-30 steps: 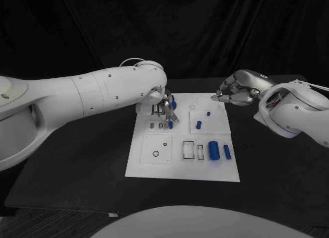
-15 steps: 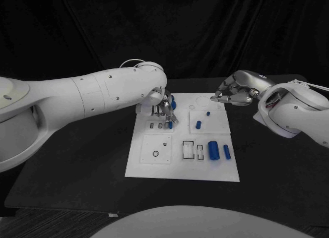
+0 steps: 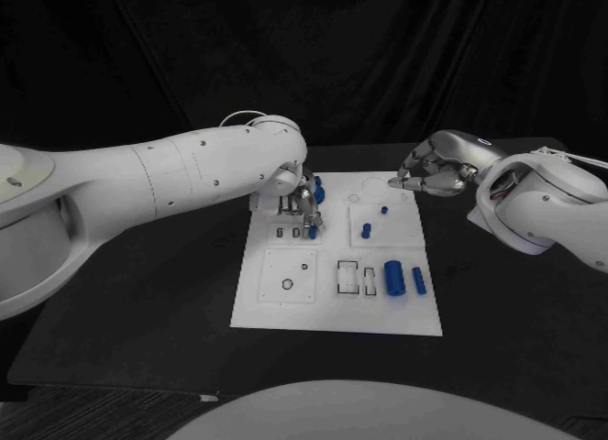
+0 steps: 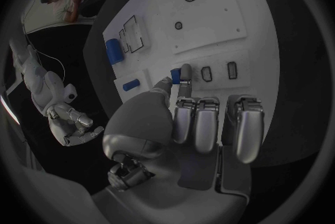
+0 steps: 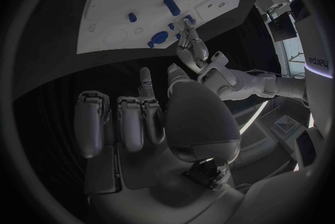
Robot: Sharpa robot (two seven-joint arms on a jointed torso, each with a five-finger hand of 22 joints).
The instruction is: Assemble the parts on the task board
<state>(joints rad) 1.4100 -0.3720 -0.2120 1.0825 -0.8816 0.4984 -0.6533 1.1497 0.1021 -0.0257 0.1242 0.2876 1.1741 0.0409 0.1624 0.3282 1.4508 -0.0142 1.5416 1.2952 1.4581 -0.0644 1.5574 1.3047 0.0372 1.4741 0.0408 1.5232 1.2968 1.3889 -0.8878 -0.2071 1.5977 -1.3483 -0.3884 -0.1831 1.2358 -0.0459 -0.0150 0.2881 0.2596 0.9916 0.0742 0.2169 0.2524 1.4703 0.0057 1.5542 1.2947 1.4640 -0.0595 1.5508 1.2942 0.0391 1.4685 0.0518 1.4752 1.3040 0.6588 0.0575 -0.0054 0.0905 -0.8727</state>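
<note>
The white task board (image 3: 337, 307) lies in the middle of the black table. My left hand (image 3: 294, 194) hangs over the board's far left part and pinches a small blue part (image 4: 175, 74) between thumb and a finger, right beside a row of small slots (image 4: 206, 74). The other fingers are curled in. A blue part (image 3: 320, 188) stands just behind that hand. More blue parts sit on the board: a peg (image 3: 367, 229), a small one (image 3: 384, 210), and a thick cylinder (image 3: 395, 278) beside a thin one (image 3: 419, 281). My right hand (image 3: 434, 172) hovers at the board's far right corner with fingers curled on nothing.
A square plate with small holes (image 3: 289, 275) and rectangular recesses (image 3: 348, 276) occupy the board's near half. A round recess (image 3: 370, 193) lies near the far edge. Bare black table surrounds the board.
My left hand's fingertips have drawn slightly left and in over the slot row. My right hand has stayed where it was.
</note>
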